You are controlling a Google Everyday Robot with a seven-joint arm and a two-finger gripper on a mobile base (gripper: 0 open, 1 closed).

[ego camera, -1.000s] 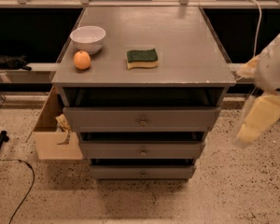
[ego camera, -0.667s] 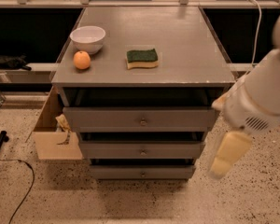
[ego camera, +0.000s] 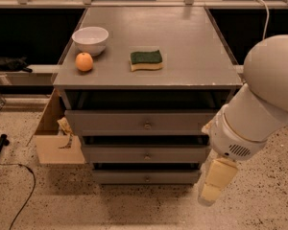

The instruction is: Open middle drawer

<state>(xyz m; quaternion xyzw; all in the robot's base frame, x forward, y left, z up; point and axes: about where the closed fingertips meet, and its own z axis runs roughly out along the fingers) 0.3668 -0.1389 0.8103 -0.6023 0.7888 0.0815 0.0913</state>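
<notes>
The middle drawer [ego camera: 115, 155] is the second of three grey fronts on the grey cabinet [ego camera: 182, 37], with a small round metal knob [ego camera: 147, 155] at its centre. Its front lies in line with the fronts above and below it. My gripper [ego camera: 214, 186] hangs cream-coloured at the cabinet's lower right corner, pointing down toward the floor, to the right of and slightly below that knob and touching no drawer. The big white arm [ego camera: 259, 104] fills the right side and hides the cabinet's right edge.
On the cabinet top sit a white bowl [ego camera: 90, 38], an orange [ego camera: 84, 61] and a green-and-yellow sponge [ego camera: 146, 60]. An open cardboard box [ego camera: 55, 145] leans against the cabinet's left side. A black cable [ego camera: 24, 190] runs over the speckled floor at left.
The arm has swung down and leftward from the cabinet's right side and looms larger. The gripper has dropped from the top-drawer height to beside the bottom drawer.
</notes>
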